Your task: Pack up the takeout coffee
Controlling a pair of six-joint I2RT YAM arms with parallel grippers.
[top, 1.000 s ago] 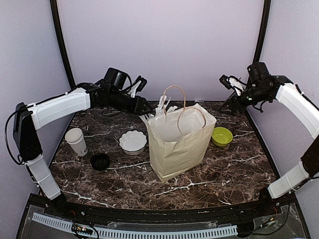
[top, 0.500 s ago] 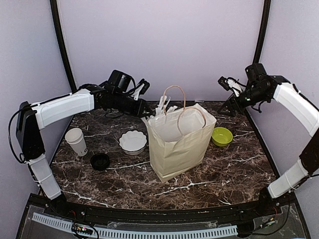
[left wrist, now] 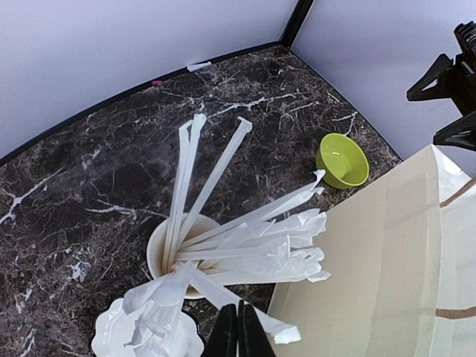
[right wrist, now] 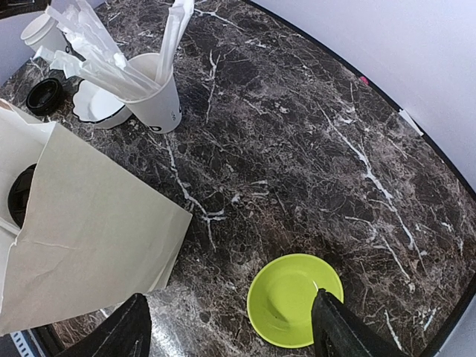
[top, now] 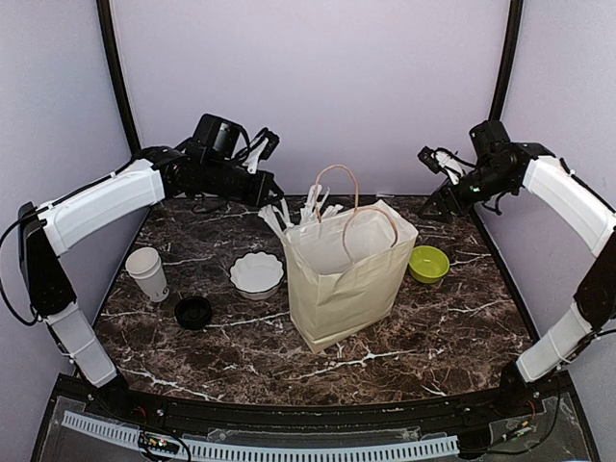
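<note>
1. The left hand point(left wrist: 236, 331) is holding its fingers pressed together. They appear to be pinching one wrapped straw point(left wrist: 271, 323) that is fanning out of the straw cup point(left wrist: 151, 253) just below and ahead of the hand.
2. The paper bag point(left wrist: 357, 260) is standing open right beside this hand, its near wall almost touching the pinched straw's free end.
3. The step in hand looks like drawing a single straw for the bag. To do it well, the hand should be lifting along the straw's own line, so that the paper sleeve is not tearing and the neighbouring straws are not dragging out with it.
4. The straw cup is light and could tip, so the pull should be going slowly and straight up before swinging over the bag's mouth.
5. A round black lid is showing inside the bag, below the right hand point(right wrist: 232, 297), and it reads as a lidded coffee cup point(right wrist: 22, 195) that is already packed.
6. The open coffee cup point(top: 146, 274) is standing on the desk point(left wrist: 89, 171), well away from the left hand, behind and below it. Its black lid point(top: 193, 311) is lying apart on the desk beside it.
7. The right hand is hovering with its fingers wide apart and gripping nothing, above the green bowl point(right wrist: 295, 300).
</note>
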